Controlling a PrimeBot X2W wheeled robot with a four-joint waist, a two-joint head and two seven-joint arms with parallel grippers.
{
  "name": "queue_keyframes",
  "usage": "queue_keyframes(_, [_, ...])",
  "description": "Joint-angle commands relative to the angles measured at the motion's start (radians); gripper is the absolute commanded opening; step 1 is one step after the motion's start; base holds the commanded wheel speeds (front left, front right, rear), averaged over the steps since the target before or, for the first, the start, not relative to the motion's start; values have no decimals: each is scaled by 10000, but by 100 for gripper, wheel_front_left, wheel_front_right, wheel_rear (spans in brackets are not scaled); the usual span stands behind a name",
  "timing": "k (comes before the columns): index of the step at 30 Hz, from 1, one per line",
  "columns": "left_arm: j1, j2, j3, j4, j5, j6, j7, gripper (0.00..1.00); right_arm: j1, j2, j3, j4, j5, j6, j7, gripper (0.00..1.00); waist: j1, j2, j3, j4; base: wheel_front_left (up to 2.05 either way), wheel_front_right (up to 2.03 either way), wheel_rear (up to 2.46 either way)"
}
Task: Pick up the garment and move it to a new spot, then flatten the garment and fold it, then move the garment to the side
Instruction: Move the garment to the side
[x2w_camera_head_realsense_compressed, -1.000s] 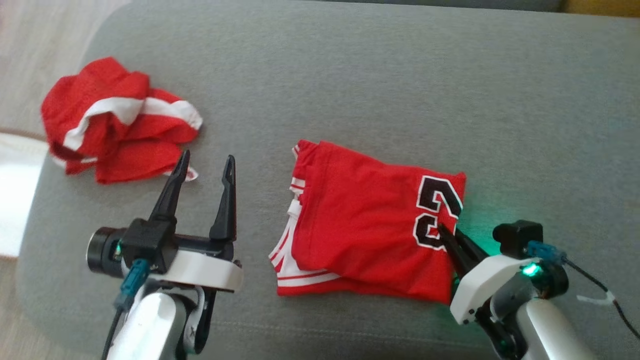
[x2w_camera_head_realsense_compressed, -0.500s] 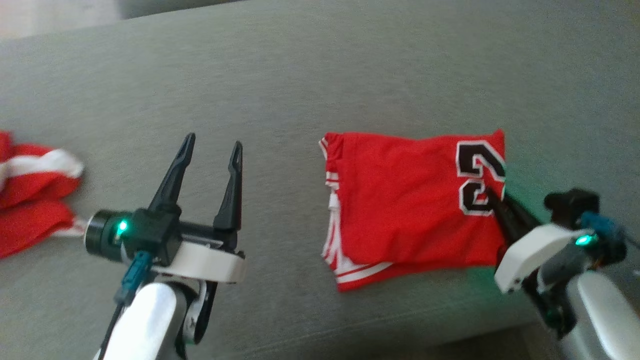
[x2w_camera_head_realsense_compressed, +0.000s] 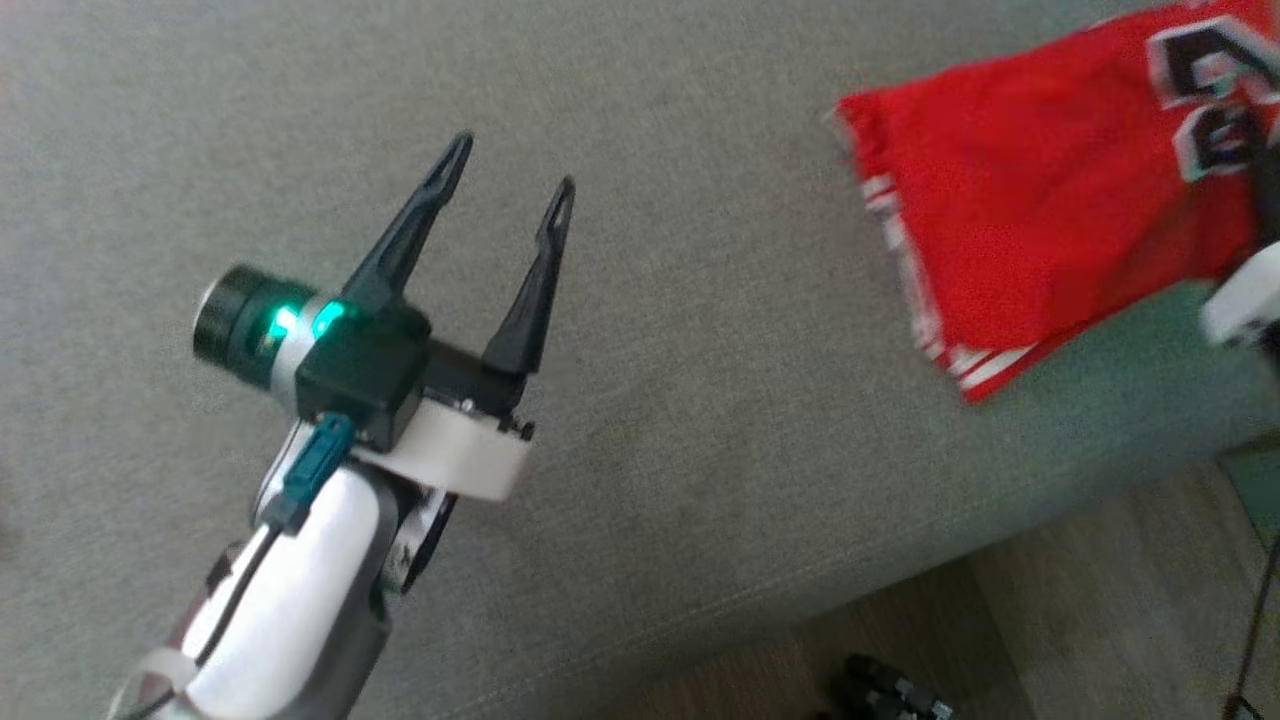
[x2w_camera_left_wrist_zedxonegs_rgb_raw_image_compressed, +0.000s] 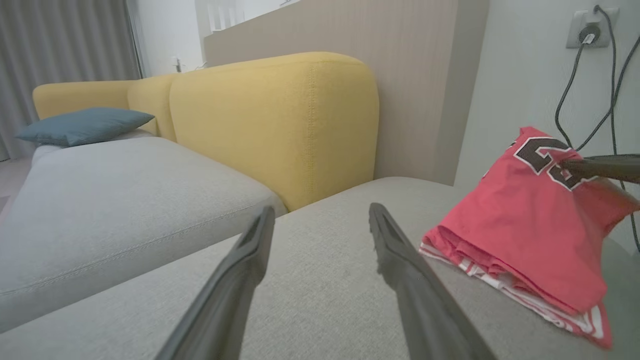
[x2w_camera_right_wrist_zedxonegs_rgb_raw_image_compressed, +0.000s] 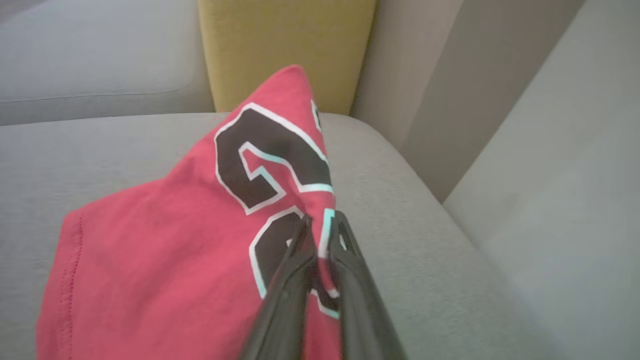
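The garment (x2w_camera_head_realsense_compressed: 1040, 210) is a folded red jersey with white trim and a black number, lying at the upper right of the grey sofa seat (x2w_camera_head_realsense_compressed: 700, 400). My right gripper (x2w_camera_right_wrist_zedxonegs_rgb_raw_image_compressed: 322, 222) is shut on the garment (x2w_camera_right_wrist_zedxonegs_rgb_raw_image_compressed: 200, 240) at its numbered edge, which is lifted off the cushion. In the left wrist view the garment (x2w_camera_left_wrist_zedxonegs_rgb_raw_image_compressed: 530, 250) rises at the right, with the right gripper's dark fingers (x2w_camera_left_wrist_zedxonegs_rgb_raw_image_compressed: 600, 167) pinching its top corner. Over bare cushion to the left of the garment, my left gripper (x2w_camera_head_realsense_compressed: 510, 165) hangs open and empty, seen too as (x2w_camera_left_wrist_zedxonegs_rgb_raw_image_compressed: 320, 215).
A yellow sofa back (x2w_camera_left_wrist_zedxonegs_rgb_raw_image_compressed: 270, 120) and a blue pillow (x2w_camera_left_wrist_zedxonegs_rgb_raw_image_compressed: 82, 125) stand behind the seat. Cables hang from a wall socket (x2w_camera_left_wrist_zedxonegs_rgb_raw_image_compressed: 590, 27) at the right. Wooden floor (x2w_camera_head_realsense_compressed: 1050, 620) lies beyond the seat's front edge, with a dark object (x2w_camera_head_realsense_compressed: 890, 690) on it.
The head camera has swung, so the whole picture shifted and the red heap at the left left the view. The right gripper keeps its grip and has raised the jersey's numbered edge. The left gripper stays open.
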Motion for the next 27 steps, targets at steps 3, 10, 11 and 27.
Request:
queue_keyframes(3, [-745,70,110,-373,172,-170,37,100,-537,-716,-335,80,37,65,-178,0,-2,0,527,-156,0,0,0])
queue_keyframes(10, [-1205,-28,-58,-395,281,-247,-36,100,-787,-1403,-654,347,-95,65,-201,0,-2,0,934,-82,0,0,0])
queue_keyframes(11, [-1224,-7,-50,-418,294,-237,-45,100,-783,-1461,-726,363,-117,65,-199,0,-2,0,995,-61,0,0,0])
queue_keyframes(27, [-1677,-56,-162,-410,311,-226,-260,100,-1399,-1170,-2389,1773,-2001,65,-409,100,-2,0,1856,701,0,0,0])
